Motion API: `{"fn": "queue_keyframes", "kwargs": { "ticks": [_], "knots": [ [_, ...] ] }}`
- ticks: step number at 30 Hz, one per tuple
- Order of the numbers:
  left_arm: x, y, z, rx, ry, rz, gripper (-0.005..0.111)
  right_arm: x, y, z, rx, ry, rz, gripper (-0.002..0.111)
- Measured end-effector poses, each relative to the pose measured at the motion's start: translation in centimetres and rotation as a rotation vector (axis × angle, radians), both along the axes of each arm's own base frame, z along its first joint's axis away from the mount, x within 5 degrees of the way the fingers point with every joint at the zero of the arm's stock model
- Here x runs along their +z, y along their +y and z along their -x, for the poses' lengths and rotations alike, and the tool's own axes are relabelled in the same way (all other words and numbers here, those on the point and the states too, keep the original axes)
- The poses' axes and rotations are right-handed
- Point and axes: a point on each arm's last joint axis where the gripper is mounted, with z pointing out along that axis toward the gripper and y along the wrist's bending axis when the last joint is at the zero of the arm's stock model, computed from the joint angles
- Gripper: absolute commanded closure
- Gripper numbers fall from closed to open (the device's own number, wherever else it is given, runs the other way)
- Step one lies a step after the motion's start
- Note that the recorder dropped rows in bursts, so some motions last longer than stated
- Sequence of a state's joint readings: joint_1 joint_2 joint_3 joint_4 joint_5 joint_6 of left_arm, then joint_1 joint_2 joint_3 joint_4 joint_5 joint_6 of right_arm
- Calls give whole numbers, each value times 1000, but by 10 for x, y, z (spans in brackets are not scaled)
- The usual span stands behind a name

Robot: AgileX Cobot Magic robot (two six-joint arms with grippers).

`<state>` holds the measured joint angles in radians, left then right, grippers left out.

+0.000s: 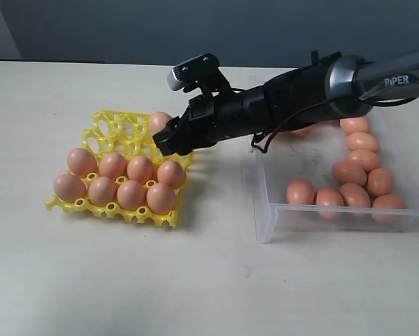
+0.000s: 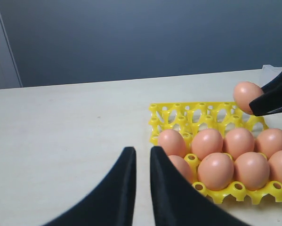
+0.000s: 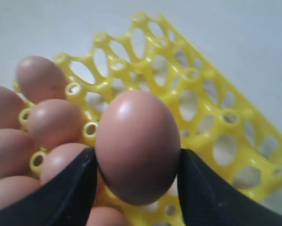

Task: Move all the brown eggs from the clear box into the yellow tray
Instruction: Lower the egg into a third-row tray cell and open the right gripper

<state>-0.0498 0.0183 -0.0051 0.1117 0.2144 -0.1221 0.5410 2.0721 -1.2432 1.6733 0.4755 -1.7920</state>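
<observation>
Over the empty far half of the tray [image 1: 108, 123], one egg [image 1: 159, 120] hangs pinched in the right gripper [image 1: 168, 140]. Its fingers [image 3: 70, 188] press on the egg's two sides across the waist. The long axis therefore runs out along the fingers, and the rounded end pokes past the tips. Open cups lie under it. Judging by the exterior view, the nearest free one is at the right end of the third row, directly behind the filled rows. Whether the egg already touches the lattice I cannot tell, though from the left wrist view it seems to ride just above. The coming move is probably a short drop straight down into that cup. The seated egg just beside it would leave little room for the near finger. Eight eggs [image 1: 118, 178] fill the two rows nearest the exterior camera. About ten loose eggs [image 1: 356, 183] wait in the box [image 1: 265, 203], to the right of the tray. The left gripper [image 2: 143, 157] is held well above the table, its fingers almost together with only a slit between, holding nothing, so the right arm is plainly the one placed for this job
</observation>
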Motion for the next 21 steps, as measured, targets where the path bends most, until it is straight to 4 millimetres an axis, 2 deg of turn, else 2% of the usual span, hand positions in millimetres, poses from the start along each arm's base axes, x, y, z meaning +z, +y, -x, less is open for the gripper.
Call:
{"fn": "queue_keyframes", "kwargs": {
  "ticks": [6, 21],
  "knots": [
    [0, 0, 0, 0, 0, 0, 95, -3, 3, 1, 31, -16, -23, 109],
    [0, 0, 0, 0, 0, 0, 95, -18, -3, 0, -30, 20, 26, 109]
  ]
}}
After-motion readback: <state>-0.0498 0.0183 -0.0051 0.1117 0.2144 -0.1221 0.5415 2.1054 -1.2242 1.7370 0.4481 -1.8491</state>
